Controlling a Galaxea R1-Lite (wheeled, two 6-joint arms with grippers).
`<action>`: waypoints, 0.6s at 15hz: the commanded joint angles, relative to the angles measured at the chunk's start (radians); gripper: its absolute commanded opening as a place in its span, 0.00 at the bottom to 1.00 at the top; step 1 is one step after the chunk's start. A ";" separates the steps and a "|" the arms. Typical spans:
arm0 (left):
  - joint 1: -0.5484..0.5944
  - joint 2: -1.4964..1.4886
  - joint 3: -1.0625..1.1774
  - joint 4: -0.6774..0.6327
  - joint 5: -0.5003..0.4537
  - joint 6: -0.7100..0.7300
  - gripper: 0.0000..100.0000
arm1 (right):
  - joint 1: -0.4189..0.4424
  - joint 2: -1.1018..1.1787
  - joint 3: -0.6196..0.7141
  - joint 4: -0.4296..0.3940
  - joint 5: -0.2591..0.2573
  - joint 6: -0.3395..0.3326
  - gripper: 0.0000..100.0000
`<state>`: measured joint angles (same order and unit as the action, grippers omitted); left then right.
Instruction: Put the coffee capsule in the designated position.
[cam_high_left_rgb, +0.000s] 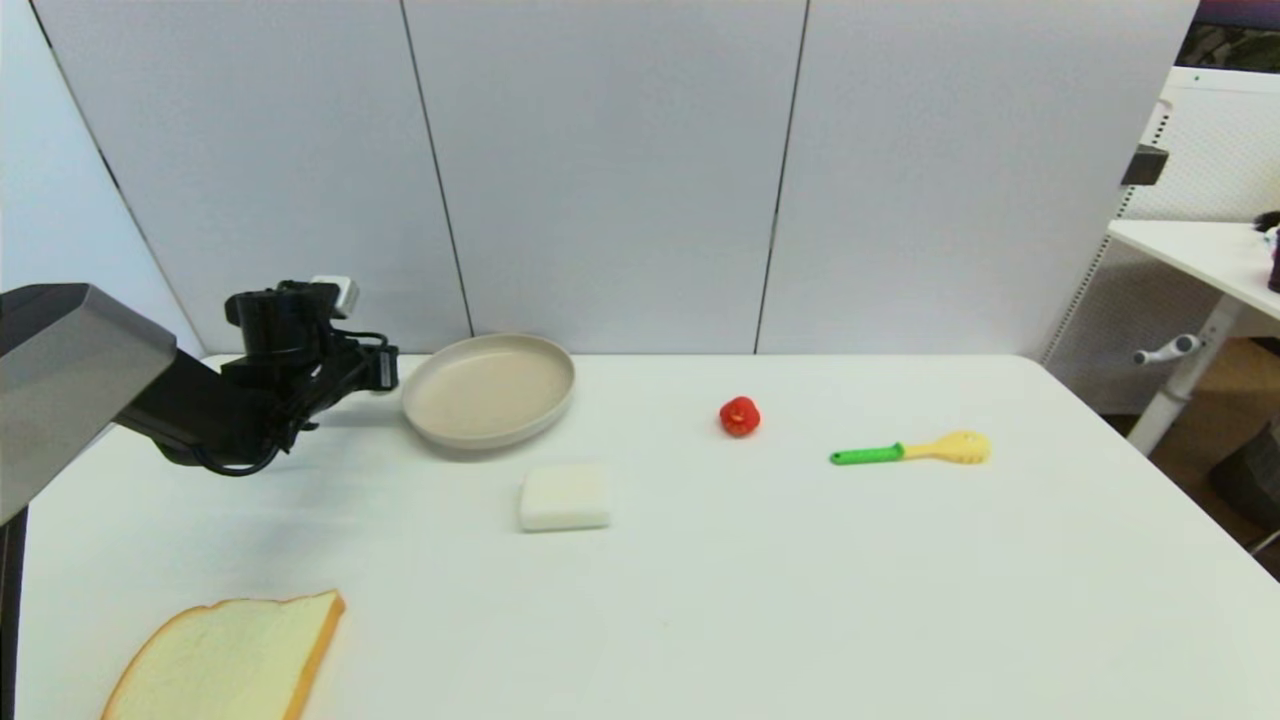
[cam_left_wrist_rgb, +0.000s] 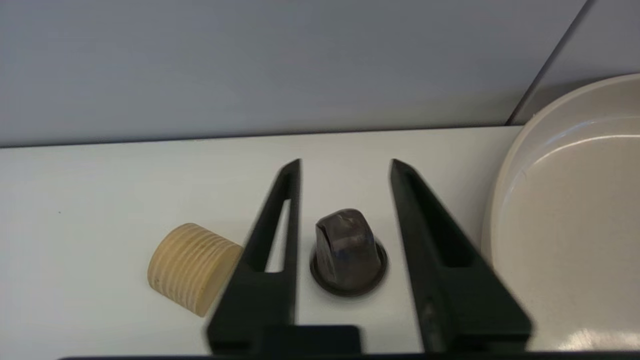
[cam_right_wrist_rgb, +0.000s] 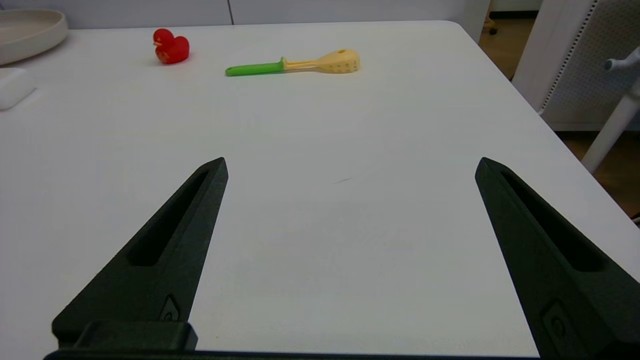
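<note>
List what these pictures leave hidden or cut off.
- Coffee capsule: hidden in the head view behind the left pincer and its arm; only the left wrist view shows it, standing between the open fingers with gaps either side.
- Tan ribbed cylinder: also absent from the head view; one finger covers its edge in the wrist view.
- Bread slice: cut by the head view's bottom edge.
- Right pincer: outside the head view.
</note>
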<state>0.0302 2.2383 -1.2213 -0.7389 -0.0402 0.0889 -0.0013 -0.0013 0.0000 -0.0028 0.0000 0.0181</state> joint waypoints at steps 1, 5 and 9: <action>0.005 0.001 -0.004 0.003 -0.001 0.000 1.00 | 0.000 0.001 0.000 0.000 0.000 0.000 1.00; 0.004 -0.131 0.005 0.096 -0.001 0.006 1.00 | 0.000 0.001 0.000 0.000 0.000 0.000 1.00; 0.000 -0.503 0.115 0.322 -0.041 0.025 1.00 | 0.000 0.001 0.000 0.000 0.000 0.000 1.00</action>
<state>0.0330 2.0391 -1.1953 -0.5709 -0.0528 0.1028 -0.0017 -0.0013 0.0000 -0.0032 0.0000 0.0181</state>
